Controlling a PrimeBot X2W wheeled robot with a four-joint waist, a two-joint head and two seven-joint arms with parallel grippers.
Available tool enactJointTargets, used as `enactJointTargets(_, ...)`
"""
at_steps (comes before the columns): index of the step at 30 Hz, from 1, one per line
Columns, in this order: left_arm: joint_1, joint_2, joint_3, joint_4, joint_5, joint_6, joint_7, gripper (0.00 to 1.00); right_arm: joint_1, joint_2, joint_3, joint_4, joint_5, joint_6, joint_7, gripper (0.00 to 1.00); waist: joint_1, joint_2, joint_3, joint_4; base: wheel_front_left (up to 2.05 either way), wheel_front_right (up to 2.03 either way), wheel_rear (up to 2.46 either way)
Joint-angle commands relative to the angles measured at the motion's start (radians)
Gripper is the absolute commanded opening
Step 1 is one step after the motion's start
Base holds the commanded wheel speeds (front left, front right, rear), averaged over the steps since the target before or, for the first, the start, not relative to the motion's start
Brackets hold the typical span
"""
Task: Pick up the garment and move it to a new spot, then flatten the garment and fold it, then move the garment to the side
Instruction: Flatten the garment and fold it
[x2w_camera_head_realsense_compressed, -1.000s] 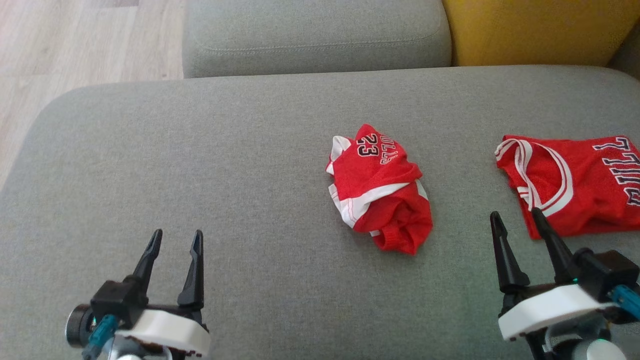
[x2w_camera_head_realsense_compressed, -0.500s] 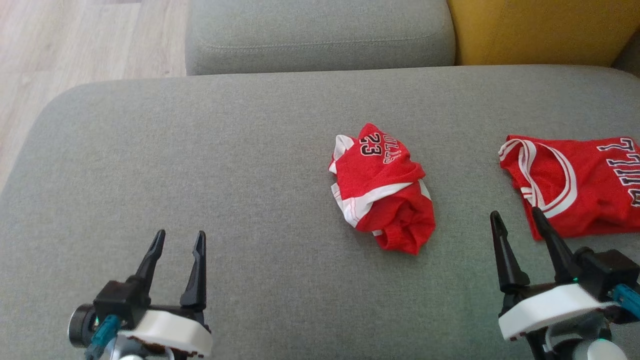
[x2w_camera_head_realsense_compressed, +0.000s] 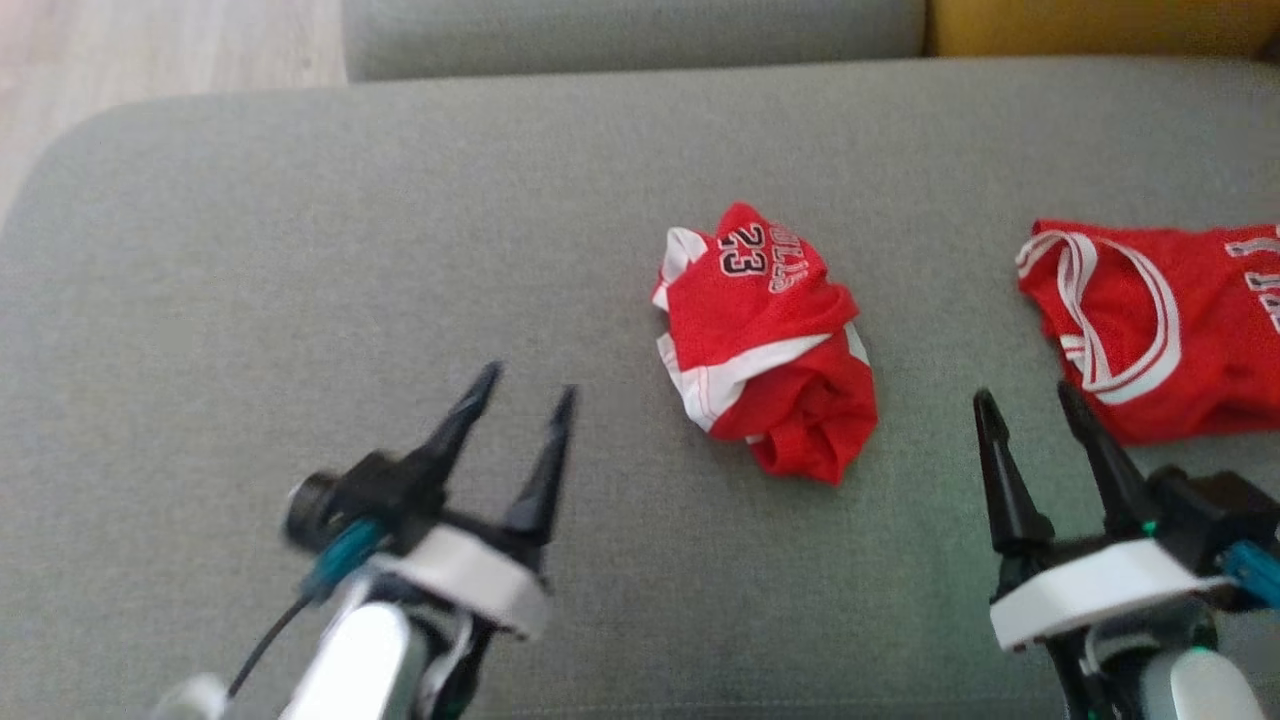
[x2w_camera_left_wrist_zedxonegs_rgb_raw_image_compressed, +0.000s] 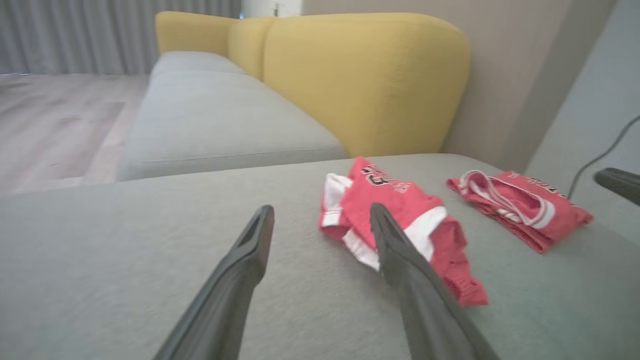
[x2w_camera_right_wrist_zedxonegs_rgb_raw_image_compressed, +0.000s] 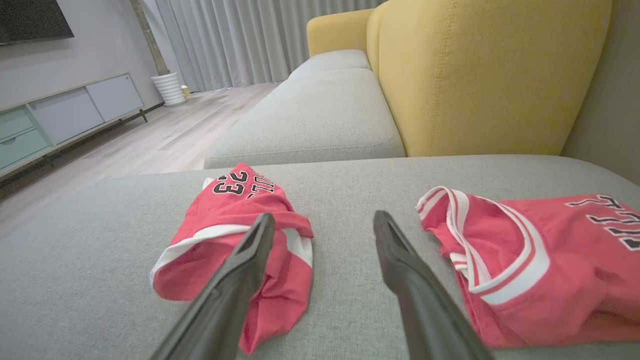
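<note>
Our left gripper (x2w_camera_head_realsense_compressed: 529, 381) has swung in from the near left toward the middle of the grey seat cushion (x2w_camera_head_realsense_compressed: 250, 250). It now hangs a little to the near left of the crumpled garment (x2w_camera_head_realsense_compressed: 765, 340) and is not touching it. Its fingers are spread wide and hold nothing. Our head has also tipped down, so the whole scene sits higher in view; that shift is ours, not the cloth's.

The garment has not stirred. It is a red bundle with white trim and the number 23 showing, lying about mid-cushion. Our right gripper (x2w_camera_head_realsense_compressed: 1027, 392) stays at the near right, also spread and empty, between the bundle and a second red jersey (x2w_camera_head_realsense_compressed: 1150, 330) that lies flatter at the right edge.

We judge that the left arm has begun the reach for the pick-up. Moving, flattening and folding are all still to do.
</note>
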Motion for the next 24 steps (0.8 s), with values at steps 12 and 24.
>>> enactJointTargets(12, -0.237, -0.046, -0.147, 0.147, -0.037, -0.065, 0.083, 1.00, -0.104, -0.005, 0.040, -0.012, 0.007, -0.001, -0.028, 1.00, 0.0000, -0.0001, 0.140, -0.132, 0.00, 0.00, 0.00)
enactJointTargets(24, -0.298, -0.008, -0.130, 0.176, -0.024, -0.021, 0.017, 0.00, -0.116, -0.005, 0.032, 0.018, 0.033, -0.001, -0.053, 1.00, 0.0000, -0.0001, 0.148, -0.136, 0.00, 0.00, 0.00)
